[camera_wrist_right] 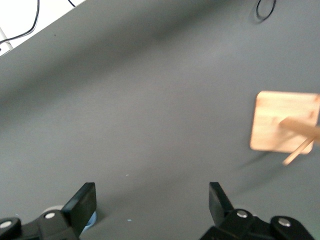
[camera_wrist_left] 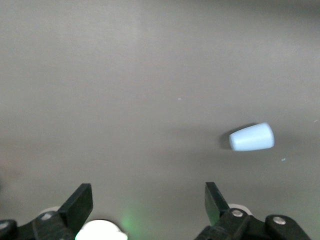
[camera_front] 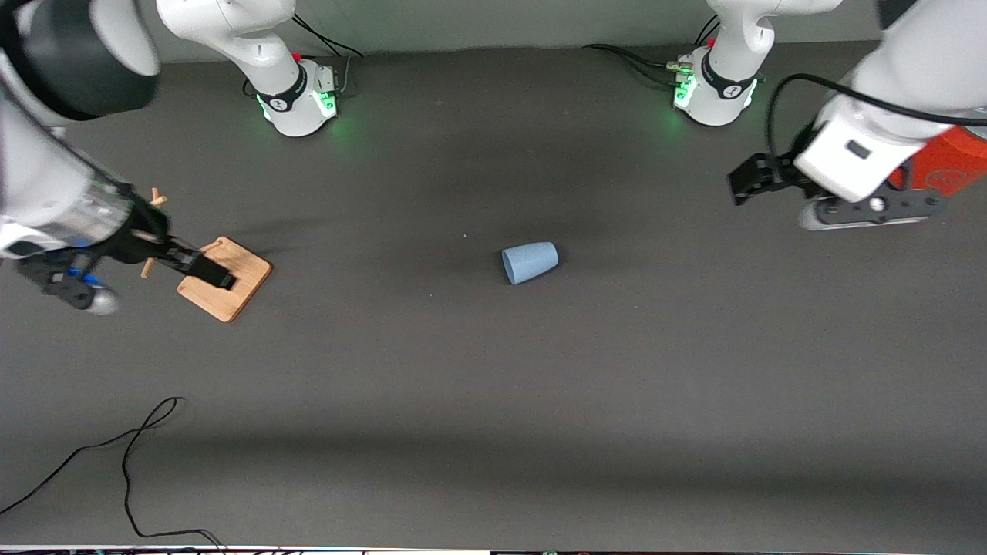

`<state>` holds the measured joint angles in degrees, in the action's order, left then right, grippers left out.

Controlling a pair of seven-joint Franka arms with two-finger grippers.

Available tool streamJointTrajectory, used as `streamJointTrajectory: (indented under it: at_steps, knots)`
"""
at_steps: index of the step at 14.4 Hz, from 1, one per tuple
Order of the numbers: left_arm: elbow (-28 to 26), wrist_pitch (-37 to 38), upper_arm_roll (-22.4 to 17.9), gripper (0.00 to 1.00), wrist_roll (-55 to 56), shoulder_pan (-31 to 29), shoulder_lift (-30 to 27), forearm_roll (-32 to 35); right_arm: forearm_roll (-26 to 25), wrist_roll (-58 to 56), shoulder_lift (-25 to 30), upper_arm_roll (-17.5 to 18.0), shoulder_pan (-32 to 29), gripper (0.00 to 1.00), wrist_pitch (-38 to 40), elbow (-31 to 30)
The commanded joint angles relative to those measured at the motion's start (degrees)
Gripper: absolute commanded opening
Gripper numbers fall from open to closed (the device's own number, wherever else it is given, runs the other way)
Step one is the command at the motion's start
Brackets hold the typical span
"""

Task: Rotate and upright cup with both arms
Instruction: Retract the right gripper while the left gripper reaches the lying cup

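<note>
1. The cup (camera_front: 530, 262) lies on its side mid-surface, untouched; the task seems not begun.
2. Left gripper (camera_front: 749, 182) and right gripper (camera_front: 202, 267) hover at their own ends, jaws open and empty.
3. Next, one gripper must probably reach the cup.

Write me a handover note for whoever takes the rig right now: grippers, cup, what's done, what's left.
Left gripper: open, empty, up in the air at the left arm's end of the table, far from the wooden peg stand.
Right gripper: open, empty, up in the air at the right arm's end of the table.
Cup: lying on its side mid-table, touched by neither gripper.
Done: nothing yet.
Left: grasp the cup, rotate it using both arms, set it upright.
</note>
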<state>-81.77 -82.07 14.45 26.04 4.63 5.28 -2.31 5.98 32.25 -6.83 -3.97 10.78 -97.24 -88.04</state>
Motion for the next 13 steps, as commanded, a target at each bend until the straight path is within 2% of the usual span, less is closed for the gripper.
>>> streamJointTrajectory:
  at_steps: [1, 4, 8, 10, 12, 13]
  knots:
    - [7.49, 0.68, 5.30, 1.00, 9.70, 0.98, 7.09, 0.72, 1.32, -10.06, 1.91, -4.02, 0.91, 1.00, 0.12, -2.14]
    - [12.14, 0.59, 6.20, 1.00, 19.89, 9.40, 13.33, 5.89, 1.14, -17.82, 1.39, -5.70, 0.04, 1.00, 0.03, -1.17]
    - [18.82, -0.54, 5.94, 1.00, 31.76, 20.21, 23.87, 13.45, 0.70, -18.09, -0.02, -5.61, 0.56, 1.00, 0.03, 1.82]
    - [19.54, -3.79, 5.76, 1.00, 37.30, 24.35, 27.66, 17.14, 0.36, -18.01, -0.98, -5.09, 1.08, 1.00, 0.03, 1.56]
    - [20.15, -5.64, 5.76, 1.00, 40.92, 27.52, 31.88, 21.27, -6.02, -18.27, -1.43, -5.09, 3.45, 1.00, -0.05, 1.38]
    - [21.46, -5.56, 5.76, 1.00, 42.24, 28.93, 34.16, 23.03, -7.54, -19.05, -1.86, -5.09, 3.46, 1.00, -0.14, 1.64]
